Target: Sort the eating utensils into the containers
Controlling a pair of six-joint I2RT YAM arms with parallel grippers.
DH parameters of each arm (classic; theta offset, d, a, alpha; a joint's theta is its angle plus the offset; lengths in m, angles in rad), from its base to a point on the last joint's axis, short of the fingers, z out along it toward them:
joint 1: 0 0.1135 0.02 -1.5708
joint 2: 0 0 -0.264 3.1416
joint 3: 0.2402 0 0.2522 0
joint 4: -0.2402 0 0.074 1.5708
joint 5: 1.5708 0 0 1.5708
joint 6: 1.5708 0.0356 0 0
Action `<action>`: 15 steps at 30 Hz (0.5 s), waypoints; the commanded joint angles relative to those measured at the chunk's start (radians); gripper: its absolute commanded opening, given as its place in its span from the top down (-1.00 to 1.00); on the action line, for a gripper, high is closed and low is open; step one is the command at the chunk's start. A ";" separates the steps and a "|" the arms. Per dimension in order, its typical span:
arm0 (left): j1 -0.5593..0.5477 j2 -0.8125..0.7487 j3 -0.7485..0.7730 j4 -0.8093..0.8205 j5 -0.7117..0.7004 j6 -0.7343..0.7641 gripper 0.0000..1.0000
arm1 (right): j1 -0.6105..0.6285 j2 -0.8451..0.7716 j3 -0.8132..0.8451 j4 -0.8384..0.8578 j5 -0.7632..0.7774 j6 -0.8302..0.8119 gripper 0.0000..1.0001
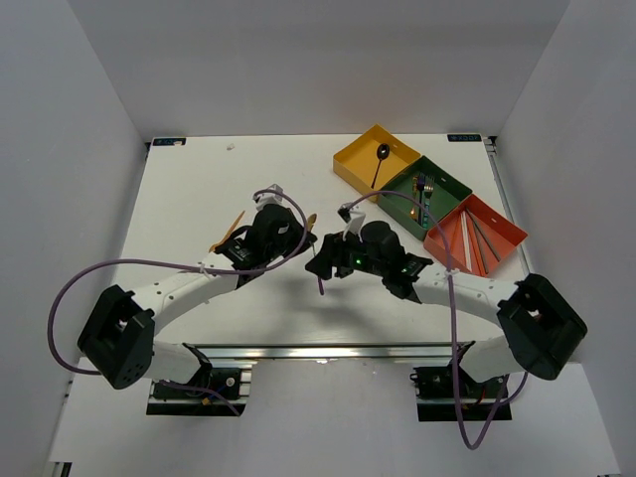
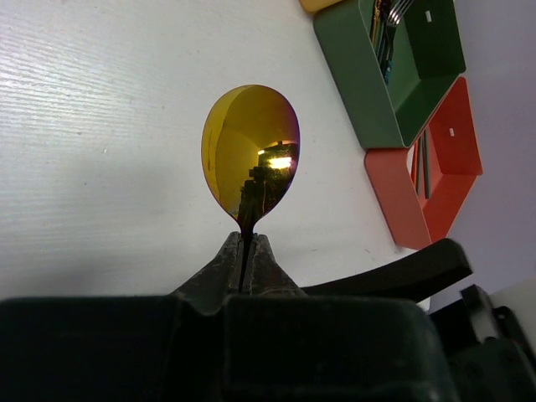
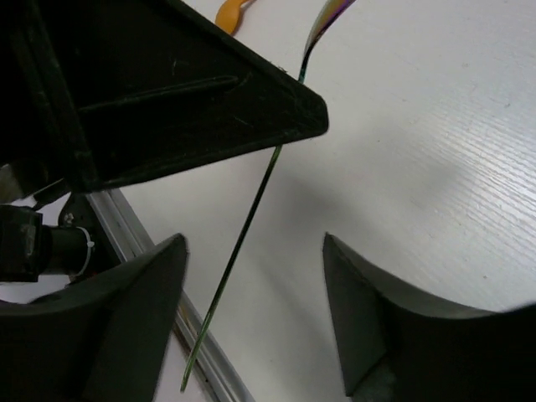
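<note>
My left gripper [image 2: 247, 244] clenches a gold spoon [image 2: 251, 142] by its neck over the white counter [image 2: 100, 126], apart from the green tray [image 2: 352, 75]. My right gripper [image 3: 253, 255] gapes nearby, with grey walls [image 1: 79, 99] around.

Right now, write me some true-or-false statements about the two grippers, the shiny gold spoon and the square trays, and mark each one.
The left gripper is shut on the shiny gold spoon. True.
The right gripper is clamped on that spoon's handle. False: its jaws stand open, and the handle runs between them.
The yellow square tray holds a dark spoon. True.
The red-orange square tray holds nothing. False: thin chopsticks lie in it.
</note>
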 commanded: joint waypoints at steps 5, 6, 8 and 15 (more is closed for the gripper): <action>-0.013 0.008 0.068 -0.010 -0.051 -0.001 1.00 | 0.027 0.096 0.123 -0.002 0.042 -0.019 1.00; -0.013 0.011 0.075 -0.018 -0.068 0.007 1.00 | 0.027 0.093 0.122 -0.001 0.060 -0.019 1.00; -0.013 0.020 0.122 -0.078 -0.135 0.046 0.13 | 0.021 0.079 0.115 0.003 0.080 -0.022 1.00; 0.007 0.007 0.406 -0.438 -0.563 0.126 -0.96 | -0.140 0.135 0.258 -0.183 0.120 -0.086 1.00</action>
